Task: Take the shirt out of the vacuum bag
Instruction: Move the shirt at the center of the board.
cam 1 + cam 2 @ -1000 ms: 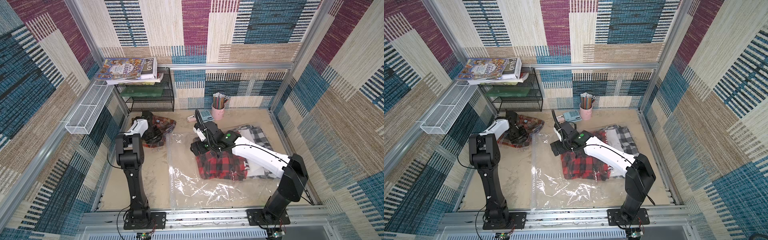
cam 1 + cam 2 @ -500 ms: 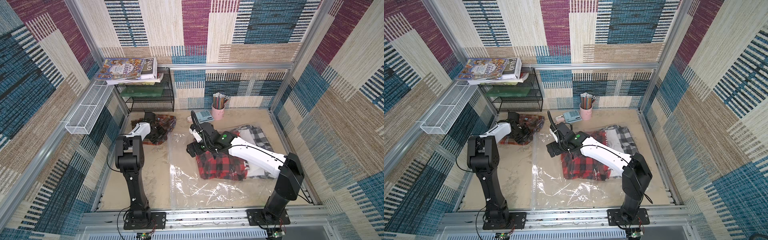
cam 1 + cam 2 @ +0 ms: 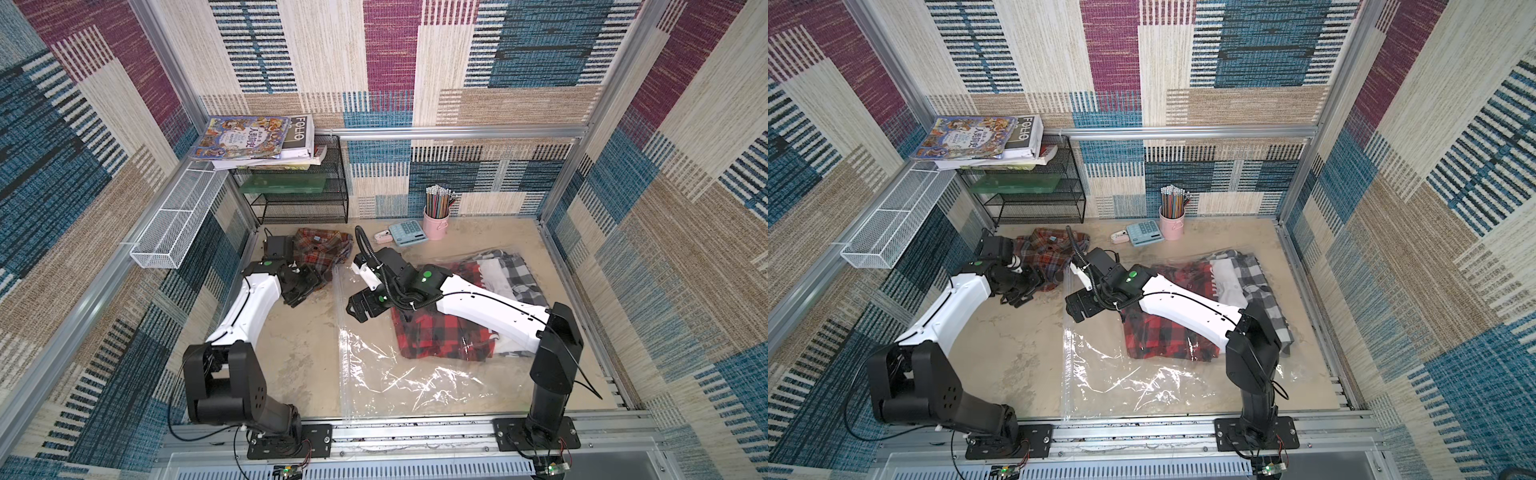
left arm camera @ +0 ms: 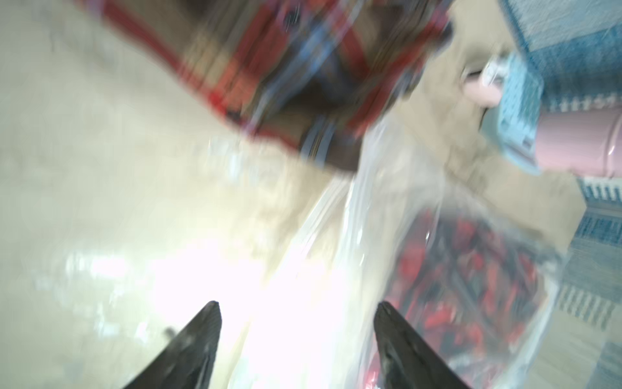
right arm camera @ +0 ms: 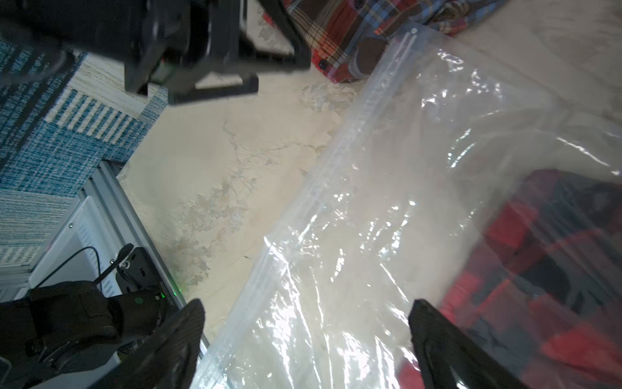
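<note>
Red plaid shirt point(image 3: 436, 336) sits folded inside the vacuum bag point(image 3: 395, 378), well back from the mouth, and that explains the set-up. The clear bag lies flat on the table point(image 3: 299, 357) with its zip-seal edge point(image 5: 336, 161) turned toward the middle, so that either arm can get at the opening. Whether the seal is parted along its full length is hard to tell through the glare.

A grey checked shirt point(image 3: 513, 274) is tucked deeper in, behind the red one, so the red plaid shirt looks like the one to come out first.

Now to the right gripper point(image 5: 308, 306): its jaws are spread wide and empty over the slack, empty stretch of film between the zip-seal edge and the shirt. It looks placed to go in through the mouth, or to pinch the top layer. Whether it touches the plastic cannot be told.

The left gripper point(image 4: 297, 304) is just outside the mouth, near the bag's far corner. Its jaws are parted with nothing seen between them, though that wrist view is badly smeared. It has just risen from the table and is drawing back, away from the bag.

A brown plaid shirt point(image 3: 322, 249) lies on the bare table just beyond it, outside the bag.
</note>
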`<state>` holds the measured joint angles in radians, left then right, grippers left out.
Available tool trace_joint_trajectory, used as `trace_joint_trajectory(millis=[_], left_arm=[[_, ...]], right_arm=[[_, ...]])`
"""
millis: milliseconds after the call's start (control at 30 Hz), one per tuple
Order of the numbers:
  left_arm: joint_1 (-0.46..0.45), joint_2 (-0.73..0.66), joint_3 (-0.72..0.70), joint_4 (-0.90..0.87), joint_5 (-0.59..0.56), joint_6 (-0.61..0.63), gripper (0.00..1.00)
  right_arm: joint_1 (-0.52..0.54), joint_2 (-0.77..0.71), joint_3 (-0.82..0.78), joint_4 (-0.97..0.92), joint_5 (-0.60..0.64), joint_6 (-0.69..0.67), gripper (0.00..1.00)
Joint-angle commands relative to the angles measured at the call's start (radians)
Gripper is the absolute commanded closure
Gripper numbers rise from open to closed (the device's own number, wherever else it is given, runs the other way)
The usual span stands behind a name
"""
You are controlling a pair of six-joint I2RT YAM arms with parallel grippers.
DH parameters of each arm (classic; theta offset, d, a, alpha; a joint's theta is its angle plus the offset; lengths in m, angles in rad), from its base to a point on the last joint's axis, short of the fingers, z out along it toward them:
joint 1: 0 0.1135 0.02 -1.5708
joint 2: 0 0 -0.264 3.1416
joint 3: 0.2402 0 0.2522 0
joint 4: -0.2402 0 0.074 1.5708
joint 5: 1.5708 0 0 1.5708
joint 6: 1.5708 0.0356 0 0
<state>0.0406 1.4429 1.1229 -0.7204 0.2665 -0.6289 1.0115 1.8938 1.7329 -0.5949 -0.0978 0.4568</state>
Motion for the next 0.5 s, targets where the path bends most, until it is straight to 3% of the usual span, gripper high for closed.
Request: trace_joint_trajectory(millis=[0,200,467], left_arm=[[0.002,-0.115,-0.128,-0.025,0.022,-0.026,0.27],[0.020,-0.270,-0.282,-0.036,0.011,-0.060,0.35],[0.038,-0.346,-0.328,-0.053,0.003,-0.070,0.54]], right_arm=[[0.024,0.104,0.134,-0.153,-0.016,0.071,0.02],[0.075,0.350,0.500,-0.436,0.082,0.108,0.00],[0.054,0.455,0.599,-0.457,0.112,0.096,0.02]])
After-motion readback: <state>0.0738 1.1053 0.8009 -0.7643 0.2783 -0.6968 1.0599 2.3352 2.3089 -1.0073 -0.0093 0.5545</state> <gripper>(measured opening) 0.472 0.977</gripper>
